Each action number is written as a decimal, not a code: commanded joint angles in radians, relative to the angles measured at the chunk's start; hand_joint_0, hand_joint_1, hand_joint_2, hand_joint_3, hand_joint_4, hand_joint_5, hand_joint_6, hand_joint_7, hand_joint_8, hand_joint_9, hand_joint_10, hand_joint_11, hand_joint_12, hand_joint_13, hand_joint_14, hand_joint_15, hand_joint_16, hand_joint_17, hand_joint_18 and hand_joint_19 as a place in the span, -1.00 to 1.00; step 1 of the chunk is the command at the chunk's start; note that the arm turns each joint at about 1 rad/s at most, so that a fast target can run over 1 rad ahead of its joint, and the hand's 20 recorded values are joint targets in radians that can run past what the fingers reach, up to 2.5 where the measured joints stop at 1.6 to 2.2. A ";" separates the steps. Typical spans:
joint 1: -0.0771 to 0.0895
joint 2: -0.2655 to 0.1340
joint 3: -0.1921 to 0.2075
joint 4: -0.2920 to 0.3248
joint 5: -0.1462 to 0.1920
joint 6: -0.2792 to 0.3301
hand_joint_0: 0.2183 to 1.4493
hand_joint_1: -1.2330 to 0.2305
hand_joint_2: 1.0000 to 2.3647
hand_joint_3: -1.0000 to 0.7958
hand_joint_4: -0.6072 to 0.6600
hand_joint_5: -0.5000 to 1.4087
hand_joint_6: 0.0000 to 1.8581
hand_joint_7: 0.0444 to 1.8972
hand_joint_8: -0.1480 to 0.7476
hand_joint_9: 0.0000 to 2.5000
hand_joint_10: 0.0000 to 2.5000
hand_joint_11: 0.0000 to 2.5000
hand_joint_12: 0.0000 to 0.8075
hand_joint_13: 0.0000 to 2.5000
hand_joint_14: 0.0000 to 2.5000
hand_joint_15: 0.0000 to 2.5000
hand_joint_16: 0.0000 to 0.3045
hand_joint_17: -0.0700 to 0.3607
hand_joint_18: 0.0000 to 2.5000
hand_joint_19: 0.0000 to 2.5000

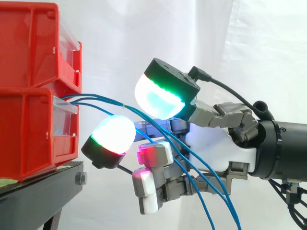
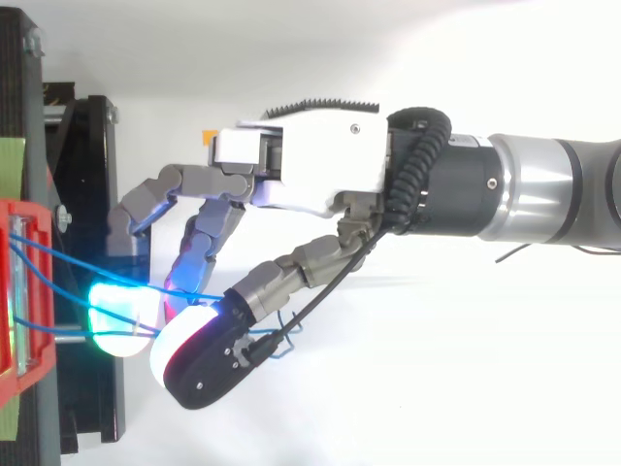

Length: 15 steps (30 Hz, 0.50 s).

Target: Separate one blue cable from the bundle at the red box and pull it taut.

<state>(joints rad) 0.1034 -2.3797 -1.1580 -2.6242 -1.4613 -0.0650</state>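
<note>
Several thin blue cables (image 1: 103, 100) come out between the two stacked red boxes (image 1: 24, 134) at the left and run right and downward across my hand (image 1: 216, 148). The hand reaches toward the boxes from the right. One glowing fingertip (image 1: 160, 98) sits above the cables and another (image 1: 112, 134) below them, with a gap between the two. The cables pass through that gap, and neither pad clamps one. The remaining fingers are bent lower down, behind the cables. From above, the hand (image 2: 310, 160) has both glowing pads close to the red box (image 2: 29, 383), and the cables (image 2: 58, 262) fan out toward them.
The red boxes rest on a black stand (image 1: 38, 184) whose edge lies just left of the lower fingertip. A white curtain hangs behind. There is free room below and to the right of the stand.
</note>
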 commanded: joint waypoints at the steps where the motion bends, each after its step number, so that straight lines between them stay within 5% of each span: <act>1: -0.001 0.000 0.001 0.000 -0.002 0.001 -0.39 -0.31 -1.00 -0.43 0.26 -0.63 -0.18 -0.08 0.01 -0.06 -0.98 -0.20 -0.11 -0.16 -0.98 -0.44 -0.66 -0.13 -0.35 -0.41; 15: 0.001 0.023 0.017 -0.077 -0.011 0.002 -0.36 -0.33 -1.00 -0.40 0.25 -0.65 -0.16 -0.13 -0.05 -0.06 -0.99 0.08 -0.11 -0.14 -0.97 -0.25 -0.66 -0.13 -0.35 -0.39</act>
<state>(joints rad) 0.1031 -2.3595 -1.1419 -2.6821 -1.4720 -0.0629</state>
